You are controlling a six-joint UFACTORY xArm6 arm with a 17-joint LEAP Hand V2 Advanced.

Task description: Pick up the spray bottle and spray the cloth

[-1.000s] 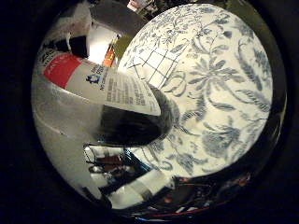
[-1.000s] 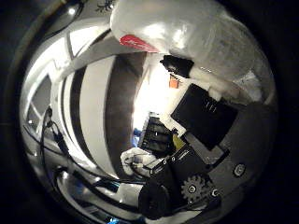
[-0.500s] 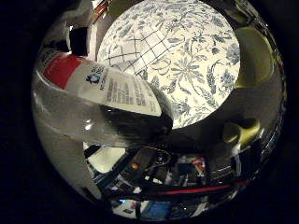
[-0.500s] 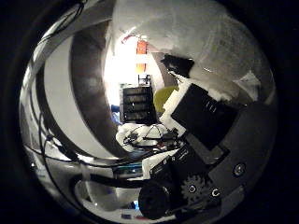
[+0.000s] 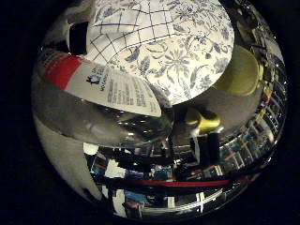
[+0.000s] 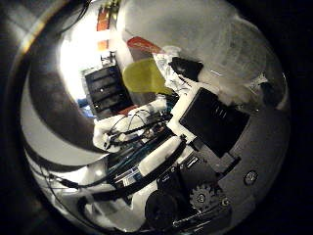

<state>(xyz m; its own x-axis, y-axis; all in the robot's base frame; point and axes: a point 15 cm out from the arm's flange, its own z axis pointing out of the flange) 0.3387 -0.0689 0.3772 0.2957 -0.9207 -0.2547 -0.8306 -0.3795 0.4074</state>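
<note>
With the spray bottle (image 5: 101, 101) already up and clamped against the palm by the hand's (image 6: 215, 147) curled fingers, pickup looks done; spraying the checked cloth (image 5: 124, 33) on the floral table (image 5: 192, 51) remains.

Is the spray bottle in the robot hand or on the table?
In the robot hand: the spray bottle fills the palm views, above the flowered table.

Round table (image 5: 206, 61) with blue floral tablecloth, yellow-green chairs (image 5: 241, 72) beside it, black shelving (image 6: 105, 90) beyond.

Spray bottle (image 5: 101, 96) close to palm; checked cloth (image 5: 123, 29) apparently beyond it.
</note>
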